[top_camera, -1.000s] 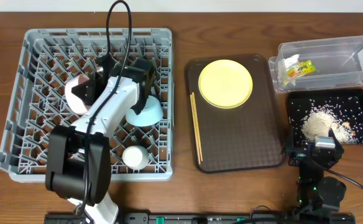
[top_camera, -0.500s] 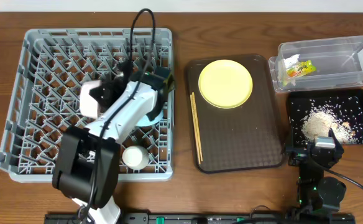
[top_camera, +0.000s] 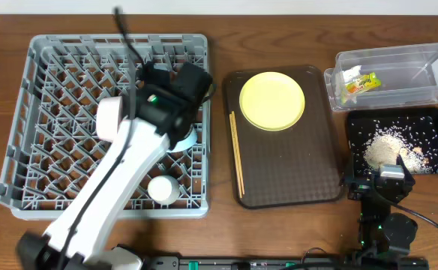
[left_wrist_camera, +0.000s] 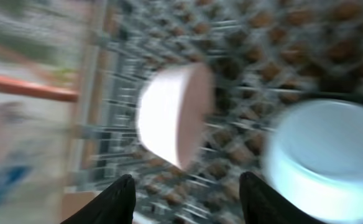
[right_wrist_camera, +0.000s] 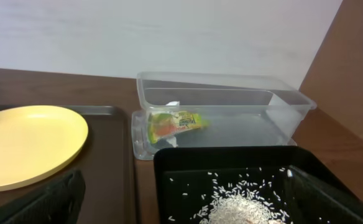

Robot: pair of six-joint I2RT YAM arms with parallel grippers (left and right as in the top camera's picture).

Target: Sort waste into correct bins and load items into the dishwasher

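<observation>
The grey dish rack [top_camera: 46, 82] holds a white bowl [top_camera: 108, 118] propped on its edge, an upturned light blue bowl [top_camera: 187, 139] and a small white cup [top_camera: 161, 187]. My left gripper [top_camera: 189, 82] hovers over the rack's right side. In the blurred left wrist view it [left_wrist_camera: 188, 199] is open and empty above the white bowl [left_wrist_camera: 172, 115] and blue bowl [left_wrist_camera: 318, 158]. The yellow plate [top_camera: 272, 100] and chopsticks [top_camera: 236, 154] lie on the brown tray [top_camera: 286, 172]. The wrapper [top_camera: 358, 82] is in the clear tub [top_camera: 429, 94]; rice [top_camera: 384, 146] is in the black tray [top_camera: 429, 120]. My right gripper [right_wrist_camera: 194, 211] stands open at the black tray's [right_wrist_camera: 169, 162] near edge.
The brown serving tray [right_wrist_camera: 110, 162] lies between the rack and the two bins, with the plate [right_wrist_camera: 26, 143] on it. The clear tub [right_wrist_camera: 225, 99] with the wrapper [right_wrist_camera: 175, 122] sits behind the black tray. A pale crumpled lump [top_camera: 414, 159] lies beside the rice.
My left gripper has opened and swung right and up across the rack, away from the white bowl, which now rests in the rack. The right arm has not moved.
</observation>
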